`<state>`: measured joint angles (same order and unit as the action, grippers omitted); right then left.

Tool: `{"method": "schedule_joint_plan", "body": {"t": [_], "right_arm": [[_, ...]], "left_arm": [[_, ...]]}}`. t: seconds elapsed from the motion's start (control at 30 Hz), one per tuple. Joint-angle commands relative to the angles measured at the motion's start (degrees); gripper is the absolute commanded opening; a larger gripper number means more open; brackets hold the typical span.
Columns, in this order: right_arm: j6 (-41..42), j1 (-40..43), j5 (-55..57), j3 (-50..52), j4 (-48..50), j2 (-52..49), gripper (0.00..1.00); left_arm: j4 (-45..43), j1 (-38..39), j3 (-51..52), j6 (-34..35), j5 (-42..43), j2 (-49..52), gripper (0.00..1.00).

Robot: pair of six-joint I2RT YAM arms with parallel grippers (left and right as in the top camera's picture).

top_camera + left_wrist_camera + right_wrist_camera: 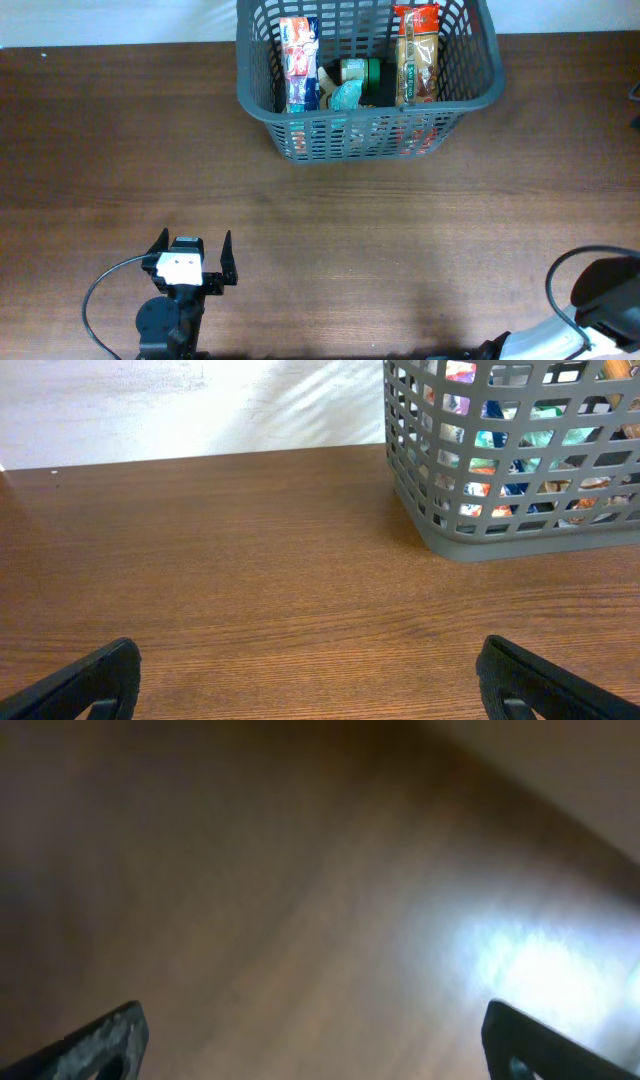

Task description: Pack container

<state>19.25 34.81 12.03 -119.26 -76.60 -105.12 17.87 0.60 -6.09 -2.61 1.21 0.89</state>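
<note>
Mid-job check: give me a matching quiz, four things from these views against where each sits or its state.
1 blue-and-red packet
2 brown packet
3 teal bundle
4 left gripper

a open, over the table
b right end of the container
c left end of the container
d middle of the container

Pairs: 1-c, 2-b, 3-d, 4-a.

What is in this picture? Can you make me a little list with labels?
container: dark grey slotted basket, far side of the wooden table
inside, left: red-and-blue packet, standing up
inside, right: brown packet, standing up
inside, middle: teal item and green item, kind unclear
left gripper: open, empty, near side of table
right gripper: open, empty, view blurry
</note>
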Motion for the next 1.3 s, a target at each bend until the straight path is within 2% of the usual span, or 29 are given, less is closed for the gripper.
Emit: {"method": "schedule_joint_plan", "body": {"t": [0.0,0.23,0.53,0.87,1.07,1.27], "right_arm": [[0.35,-0.09,-1.25,-0.09,4.09,6.86,0.99],[-1.46,-3.89,-1.75,5.77,14.69,17.40,0.99],[-2.03,-11.96,-1.75,27.80,28.39,36.04,0.99],[-2.03,-15.04,-2.73,46.99,38.62,55.71,0.99],[-2.05,-15.26,-3.72,53.51,40.85,66.86,0.99],[-2.91,-19.04,-3.78,60.37,44.85,76.24,0.99]], "left_arm": [[-0.04,-0.28,0.59,-0.92,-0.59,-0.59,0.99],[-0.04,-0.28,0.59,-0.92,-0.59,-0.59,0.99],[-0.04,-0.28,0.59,-0.92,-0.59,-0.59,0.99],[-0.04,-0.28,0.59,-0.92,-0.59,-0.59,0.99],[-0.04,-0.28,0.59,-0.92,-0.59,-0.59,0.99],[-0.04,-0.28,0.59,-0.92,-0.59,-0.59,0.99]]}}
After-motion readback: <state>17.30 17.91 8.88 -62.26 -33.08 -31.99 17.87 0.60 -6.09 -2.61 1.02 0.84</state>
